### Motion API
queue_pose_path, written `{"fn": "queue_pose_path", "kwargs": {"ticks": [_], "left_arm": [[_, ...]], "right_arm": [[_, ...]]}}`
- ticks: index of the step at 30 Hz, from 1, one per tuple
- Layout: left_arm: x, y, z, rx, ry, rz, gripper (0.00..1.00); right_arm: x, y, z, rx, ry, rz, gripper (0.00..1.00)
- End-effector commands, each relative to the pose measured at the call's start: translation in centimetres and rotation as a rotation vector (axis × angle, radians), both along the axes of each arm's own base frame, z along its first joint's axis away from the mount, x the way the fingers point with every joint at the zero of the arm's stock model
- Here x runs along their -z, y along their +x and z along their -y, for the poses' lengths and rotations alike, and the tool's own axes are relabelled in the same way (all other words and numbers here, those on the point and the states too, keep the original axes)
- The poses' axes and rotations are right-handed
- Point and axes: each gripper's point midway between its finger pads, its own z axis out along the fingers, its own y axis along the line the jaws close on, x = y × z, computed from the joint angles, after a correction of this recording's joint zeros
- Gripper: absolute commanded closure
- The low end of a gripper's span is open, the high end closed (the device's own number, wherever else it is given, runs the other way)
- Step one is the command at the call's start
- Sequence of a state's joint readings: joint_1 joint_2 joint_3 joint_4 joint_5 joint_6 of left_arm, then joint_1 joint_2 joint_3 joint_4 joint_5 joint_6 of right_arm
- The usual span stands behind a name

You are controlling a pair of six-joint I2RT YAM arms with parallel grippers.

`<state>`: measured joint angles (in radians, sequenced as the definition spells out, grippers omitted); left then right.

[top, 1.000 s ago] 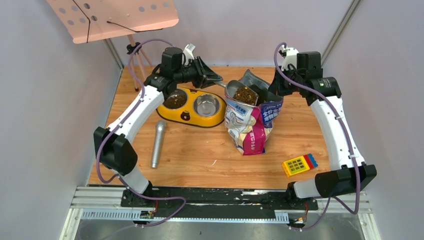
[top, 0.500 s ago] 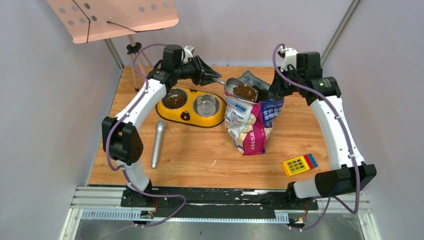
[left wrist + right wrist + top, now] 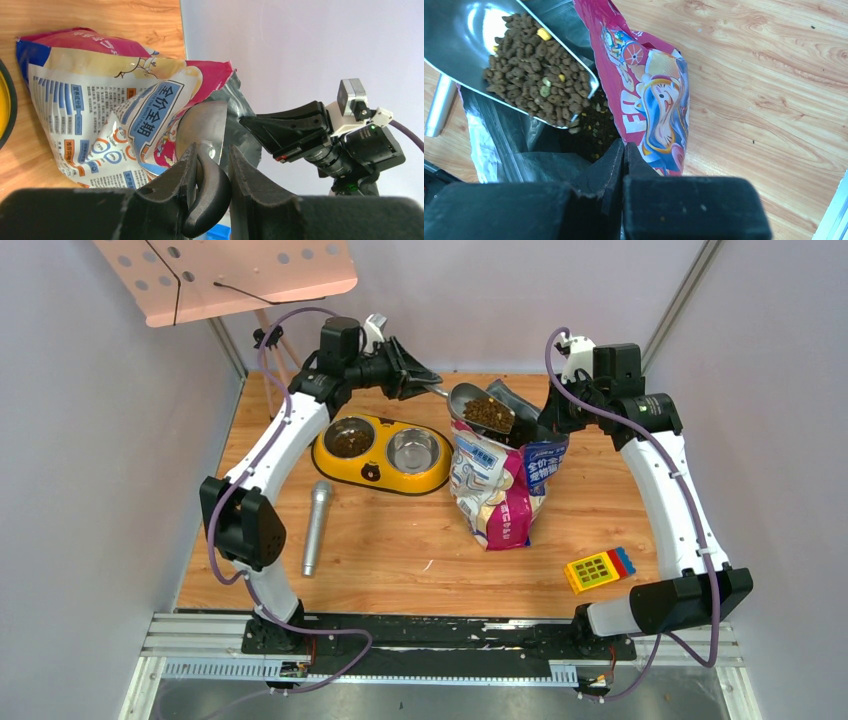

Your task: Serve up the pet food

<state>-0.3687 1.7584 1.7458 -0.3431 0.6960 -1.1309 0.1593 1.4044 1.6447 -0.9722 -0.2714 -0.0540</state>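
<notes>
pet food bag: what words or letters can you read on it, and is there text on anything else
"全价全期": blue label on the bag, left wrist view.
"FO": white letters on its pink side, right wrist view; the rest is cut off.
Small blue print columns on the bag: too small to read.
Yellow keypad block: markings too small to read.

Materials / finish rundown

Scoop (image 3: 459,30): bare metal, polished, strong glare. Kibble (image 3: 534,75): dry, matt, rough brown pellets. Bag (image 3: 649,100): glossy printed plastic film outside, crinkled silvery foil inside. Table (image 3: 400,550): smooth wood, visible grain, low sheen. Feeder (image 3: 410,483): glossy yellow plastic, shiny steel bowl insert. Microphone (image 3: 316,525) near the table's left edge: matt grey, metal look. Right gripper (image 3: 623,150): matt black plastic, slightly grainy.
</notes>
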Motion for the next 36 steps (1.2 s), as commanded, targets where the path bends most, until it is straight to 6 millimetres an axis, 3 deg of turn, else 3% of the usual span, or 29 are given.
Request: {"fn": "queue_pose_path", "kwargs": {"ticks": [1,4,7,9,13,17,20,22,27,32,36], "left_arm": [[-1.5,0.5,1.8,0.039,0.009,0.116,1.0],[-2.3,0.7,-1.9,-0.018,0.054,0.144,1.0],[-1.4,0.9,-4.2,-0.085,0.091,0.125,1.0],[-0.3,0.9,-3.1,-0.103,0.132,0.105,1.0],[-1.6,0.2,0.6,-0.043,0.11,0.152,1.0],[-1.6,0.2,-0.6,-0.04,0.088,0.141,1.0],[-0.1,0.6,-2.2,-0.089,0.122,0.102,1.0],[-0.6,0.6,-2.6,-0.103,0.106,0.094,1.0],[-3.5,0.3,-2.6,-0.095,0.052,0.161,1.0],[-1.6,2.1,-1.7,-0.114,0.005,0.048,1.0],[-1.4,1.1,-1.1,-0.062,-0.074,-0.033,1.0]], "right_arm": [[-0.8,-0.7,0.6,0.007,-0.008,0.002,1.0],[-1.0,-0.7,0.3,0.0,0.002,0.003,1.0],[-0.9,-0.8,0.1,-0.002,0.015,-0.003,1.0],[-0.7,-0.9,0.0,-0.003,0.021,-0.005,1.0],[-0.8,-0.7,-0.1,-0.003,0.027,-0.007,1.0],[-1.1,-0.6,0.1,0.0,0.021,0.002,1.0],[-1.0,-0.9,0.2,-0.005,0.012,0.005,1.0],[-0.8,-1.1,0.3,-0.006,0.002,0.001,1.0],[-0.4,-1.1,0.4,-0.008,-0.006,-0.011,1.0],[-0.5,-0.5,0.3,-0.005,-0.005,-0.013,1.0],[-0.4,-0.6,0.6,-0.02,-0.034,-0.015,1.0]]}}
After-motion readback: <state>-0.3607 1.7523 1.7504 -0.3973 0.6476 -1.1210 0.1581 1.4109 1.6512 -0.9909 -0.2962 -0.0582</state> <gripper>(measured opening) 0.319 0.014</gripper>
